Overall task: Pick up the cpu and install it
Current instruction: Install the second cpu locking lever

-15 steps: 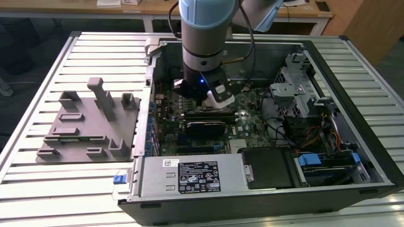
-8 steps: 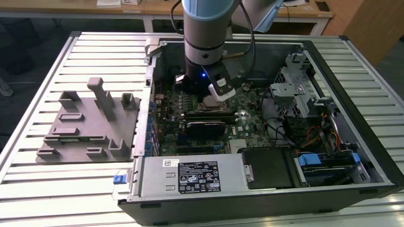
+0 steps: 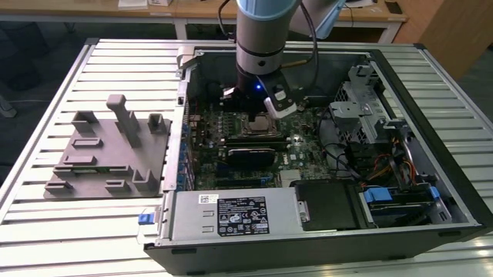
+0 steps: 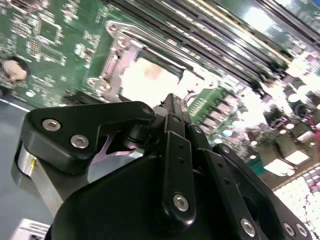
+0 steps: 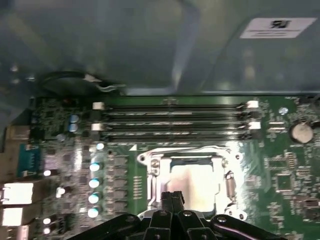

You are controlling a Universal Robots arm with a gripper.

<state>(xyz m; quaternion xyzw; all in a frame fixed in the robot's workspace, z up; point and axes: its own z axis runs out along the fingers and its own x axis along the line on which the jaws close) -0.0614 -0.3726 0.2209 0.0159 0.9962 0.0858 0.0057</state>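
A slatted grey metal table point(image 3: 46, 75) carries an open computer case point(image 3: 431, 144) lying on its side, with wooden desks point(image 3: 193, 11) and a wooden door behind it in the room. On the exterior view's left of the case, a grey plastic holder block point(image 3: 108, 156) with upright posts sits on the slats. Inside the case the green motherboard point(image 3: 301, 153) lies flat, with a row of long memory slots point(image 5: 175, 120) running beside the socket frame point(image 5: 150, 170). The cpu point(image 5: 192, 182) rests flat in that frame, its shiny square top facing up out of the case; being square it has no clear long axis, and its edges run parallel to the frame's sides and to the memory slots. The arm point(image 3: 262, 34) reaches down from above into the case, and the hand point(image 5: 172, 197) hangs just over the cpu's far edge. Its two black fingertips point(image 4: 172, 107) are pressed together, with nothing seen pinched between them in both wrist views.
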